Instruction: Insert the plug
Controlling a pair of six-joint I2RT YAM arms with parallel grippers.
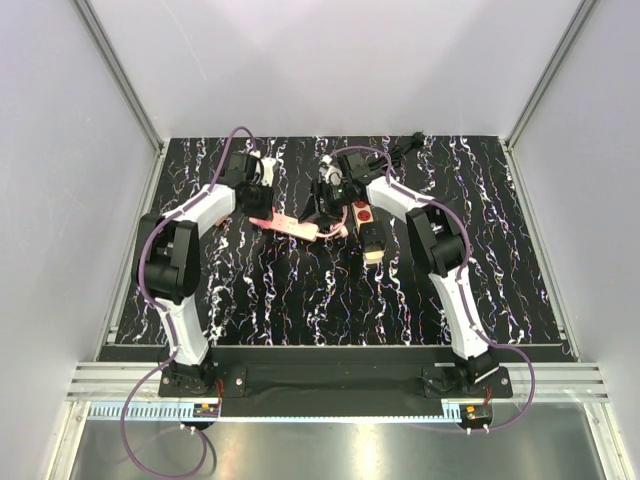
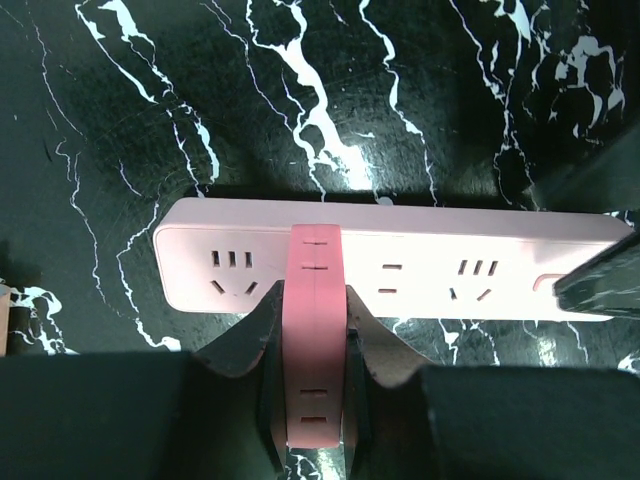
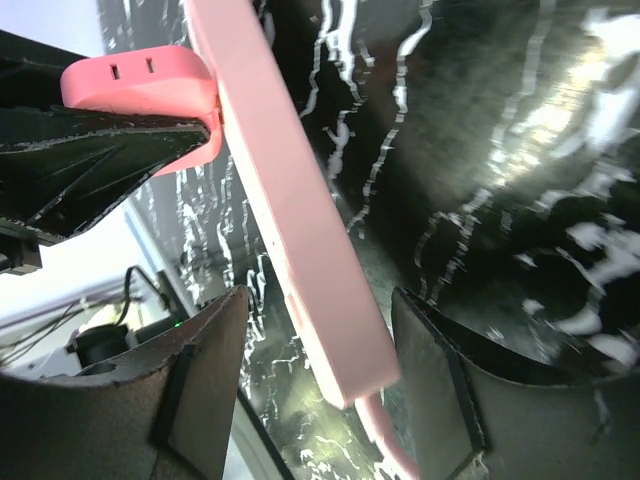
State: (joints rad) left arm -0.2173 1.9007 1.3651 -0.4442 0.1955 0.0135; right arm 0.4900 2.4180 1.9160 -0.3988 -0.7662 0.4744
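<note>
power strip [image 3: 300,230] lies between right jaws, blocking passage there.

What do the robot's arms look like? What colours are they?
The left arm and right arm are chunky white and black pieces on black bases, each with a purple cable running along it. The left pincer and right pincer have dark, wedge-shaped fingers.

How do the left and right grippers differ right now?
Left gripper is clamped on the pink plug; right gripper holds nothing. Left jaws are narrow; right jaws stand wide, straddling the power strip with gaps either side. Both sit at the strip.
</note>
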